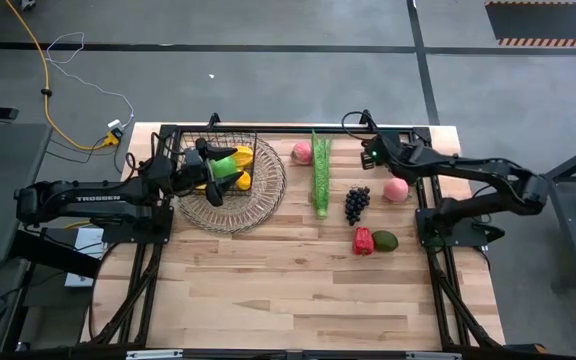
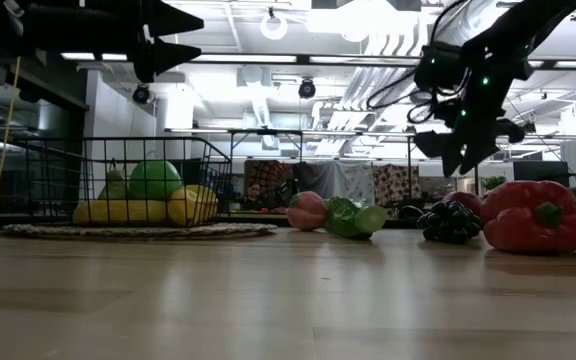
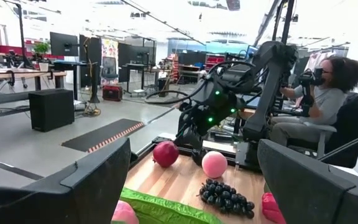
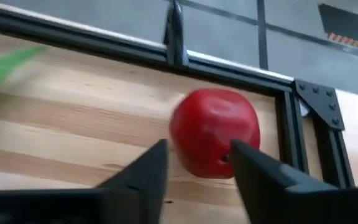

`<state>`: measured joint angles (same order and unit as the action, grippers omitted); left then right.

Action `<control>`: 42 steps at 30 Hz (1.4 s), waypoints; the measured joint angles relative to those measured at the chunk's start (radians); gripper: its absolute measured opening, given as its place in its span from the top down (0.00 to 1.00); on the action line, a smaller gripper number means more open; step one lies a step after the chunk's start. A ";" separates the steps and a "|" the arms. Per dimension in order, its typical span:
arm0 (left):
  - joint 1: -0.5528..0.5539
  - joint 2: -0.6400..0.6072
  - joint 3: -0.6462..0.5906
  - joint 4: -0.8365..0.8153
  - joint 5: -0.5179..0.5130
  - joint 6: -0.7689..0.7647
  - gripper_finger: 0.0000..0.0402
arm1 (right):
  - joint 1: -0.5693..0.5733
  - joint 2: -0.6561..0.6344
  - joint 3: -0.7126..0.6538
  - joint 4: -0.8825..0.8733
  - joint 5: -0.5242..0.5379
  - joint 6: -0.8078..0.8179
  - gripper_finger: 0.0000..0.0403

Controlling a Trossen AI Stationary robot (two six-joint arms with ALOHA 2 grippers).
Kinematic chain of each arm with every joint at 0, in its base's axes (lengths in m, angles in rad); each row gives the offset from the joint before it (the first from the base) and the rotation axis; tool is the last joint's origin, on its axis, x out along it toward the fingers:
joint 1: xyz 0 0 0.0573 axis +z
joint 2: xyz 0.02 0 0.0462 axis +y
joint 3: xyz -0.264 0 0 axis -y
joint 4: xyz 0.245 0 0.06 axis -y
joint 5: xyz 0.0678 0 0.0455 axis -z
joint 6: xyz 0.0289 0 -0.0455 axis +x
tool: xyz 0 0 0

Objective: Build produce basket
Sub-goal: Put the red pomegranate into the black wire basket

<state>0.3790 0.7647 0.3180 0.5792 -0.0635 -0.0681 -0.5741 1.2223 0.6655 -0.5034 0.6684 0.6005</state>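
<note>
The black wire basket stands on a round wicker tray at the far left and holds yellow bananas, a green apple and a lemon. My left gripper hangs open and empty above the basket; it also shows in the low view. My right gripper is open above a red apple that rests on the table by the far edge. Its fingers are above the apple and clear of it. In the high view the arm hides the apple.
On the table lie a peach, a long green stalk, purple grapes, a second peach, a red pepper and an avocado. The near half of the table is bare wood. A person sits beyond the right edge.
</note>
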 joint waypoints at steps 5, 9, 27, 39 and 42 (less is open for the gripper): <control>0.000 0.000 0.000 -0.003 0.000 0.000 0.15 | -0.072 0.058 0.000 0.023 -0.085 -0.008 0.30; 0.000 0.000 0.000 -0.003 0.000 0.000 0.15 | -0.117 0.082 0.001 0.065 -0.131 -0.052 0.16; 0.000 0.000 0.000 -0.007 0.001 -0.009 0.15 | -0.309 0.114 0.118 -0.006 -0.133 0.009 0.09; 0.000 0.000 0.000 -0.006 0.001 -0.009 0.15 | -0.350 0.307 0.144 0.070 -0.276 -0.021 0.09; 0.000 0.000 0.000 -0.008 0.001 -0.011 0.15 | -0.348 0.316 0.147 0.054 -0.275 -0.022 0.09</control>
<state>0.3790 0.7647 0.3180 0.5715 -0.0628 -0.0788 -0.9223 1.5382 0.8127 -0.4491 0.3935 0.5788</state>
